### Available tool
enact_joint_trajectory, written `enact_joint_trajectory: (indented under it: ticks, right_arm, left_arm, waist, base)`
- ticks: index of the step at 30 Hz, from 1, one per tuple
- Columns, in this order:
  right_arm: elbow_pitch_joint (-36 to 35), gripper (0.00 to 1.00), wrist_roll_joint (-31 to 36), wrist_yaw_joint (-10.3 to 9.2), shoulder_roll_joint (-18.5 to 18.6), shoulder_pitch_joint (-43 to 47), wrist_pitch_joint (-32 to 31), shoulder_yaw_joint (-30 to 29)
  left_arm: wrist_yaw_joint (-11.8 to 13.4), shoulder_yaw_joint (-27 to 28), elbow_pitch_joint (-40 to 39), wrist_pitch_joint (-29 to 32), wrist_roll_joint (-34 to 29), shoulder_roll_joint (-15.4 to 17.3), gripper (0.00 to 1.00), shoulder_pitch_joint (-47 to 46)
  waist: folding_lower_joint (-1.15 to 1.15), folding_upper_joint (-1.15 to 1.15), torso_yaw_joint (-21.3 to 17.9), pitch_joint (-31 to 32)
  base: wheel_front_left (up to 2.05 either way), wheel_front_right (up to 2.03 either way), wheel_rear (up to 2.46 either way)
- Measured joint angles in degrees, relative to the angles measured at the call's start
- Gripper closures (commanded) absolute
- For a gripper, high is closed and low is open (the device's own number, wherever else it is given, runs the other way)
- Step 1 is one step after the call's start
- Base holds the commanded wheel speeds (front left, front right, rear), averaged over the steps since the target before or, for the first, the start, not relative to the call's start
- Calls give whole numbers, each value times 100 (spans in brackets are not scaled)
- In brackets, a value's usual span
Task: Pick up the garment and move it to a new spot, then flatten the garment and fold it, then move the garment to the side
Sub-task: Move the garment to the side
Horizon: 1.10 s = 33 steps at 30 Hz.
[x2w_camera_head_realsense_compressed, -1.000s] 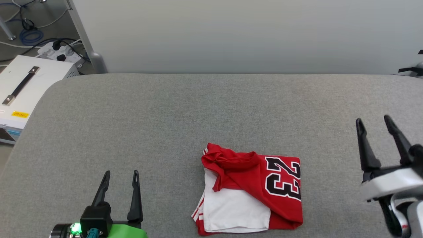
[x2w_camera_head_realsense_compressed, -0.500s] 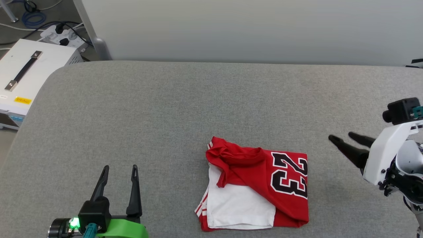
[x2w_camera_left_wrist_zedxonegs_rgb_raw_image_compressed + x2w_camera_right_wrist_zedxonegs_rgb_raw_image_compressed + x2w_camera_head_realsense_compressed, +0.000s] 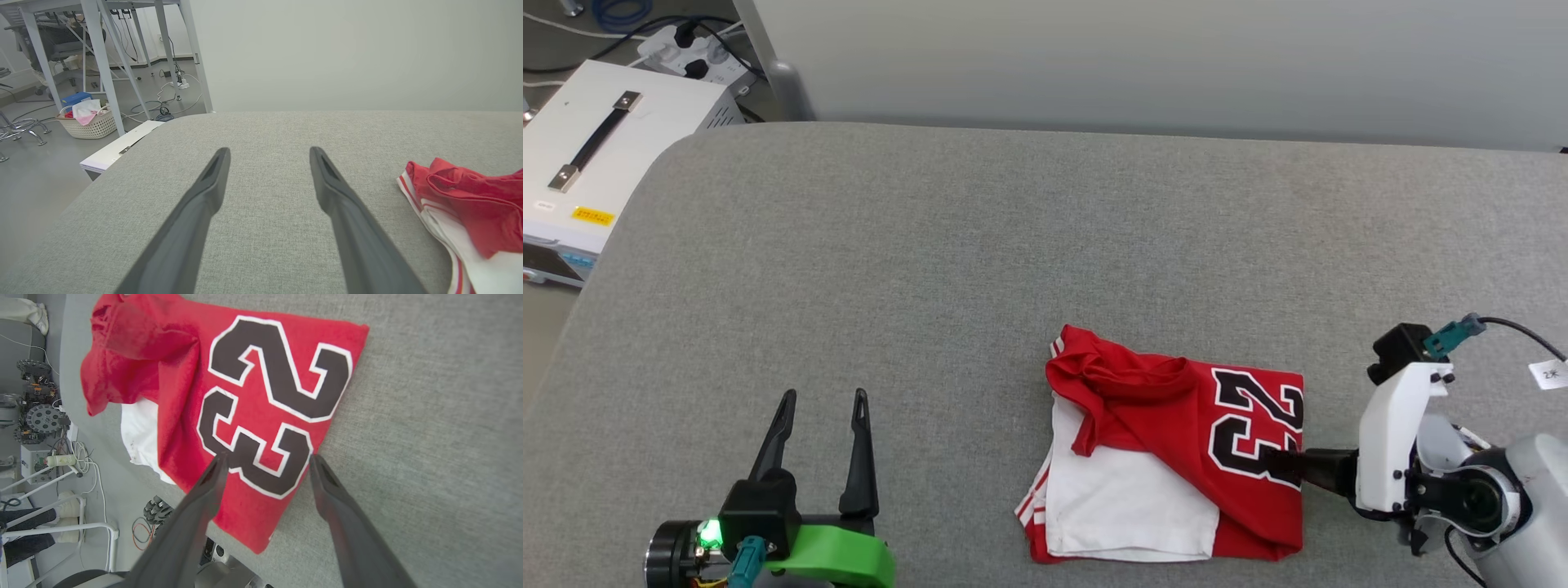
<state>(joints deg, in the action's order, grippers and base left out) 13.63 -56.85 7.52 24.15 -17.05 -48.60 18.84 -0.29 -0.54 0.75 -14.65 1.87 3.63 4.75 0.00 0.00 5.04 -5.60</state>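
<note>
The right gripper [image 3: 1282, 465] reaches in from the right at the level of the folded jersey [image 3: 1176, 457], its two dark fingers pointing toward the robot's left. In the right wrist view the gripper [image 3: 269, 458] stands open. One finger tip lies over the black numeral 3 and the other over the bare grey cloth just beside the jersey's [image 3: 261, 396] right edge, so the edge runs between them. Whether either tip touches the fabric cannot be told.

The left gripper [image 3: 823, 396] sits low at the left with its fingers also spread, holding nothing, well apart from the jersey. Its own wrist view shows the gripper [image 3: 267, 151] over empty cloth with the jersey [image 3: 470, 200] off to the side.

The jersey lies folded on the grey padded surface [image 3: 931, 286], near the front edge and right of centre. Red fabric with the numerals 23 is on top, a white sleeve panel shows at the lower left, and the collar is bunched at the upper left.

A white case with a black handle [image 3: 596, 155] stands beyond the surface's left corner.
</note>
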Motion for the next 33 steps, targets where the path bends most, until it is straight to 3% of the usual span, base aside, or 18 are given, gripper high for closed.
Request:
enact_joint_trajectory:
  ticks: [10, 18, 19, 20, 33]
  right_arm:
    - [1169, 0, 62, 0, -536, -531, 499, 400]
    - [1346, 0, -83, 0, -459, -638, 717, 911]
    - [1324, 61, -119, 1, -420, -639, 789, 966]
    - [1308, 100, -149, 0, -378, -639, 869, 1015]
    - [743, 100, -569, 0, 179, -638, 1775, 1362]
  left_arm:
    - [1, -65, -20, 0, 0, -15, 0, -159]
    - [4, -85, -15, 0, 3, -25, 0, -217]
    - [5, -85, -14, 0, 4, -27, 0, -217]
    - [11, -84, -11, 0, 5, -27, 0, -217]
    - [21, -78, 15, 0, 11, -40, 0, -213]
  waist:
    - [0, 0, 132, -256]
    - [0, 0, 232, -351]
    - [0, 0, 236, -353]
    - [0, 0, 237, -353]
    - [0, 0, 122, -245]
  base:
    - [0, 0, 0]
    - [0, 0, 0]
    - [0, 0, 0]
    - [0, 0, 0]
    - [0, 0, 0]
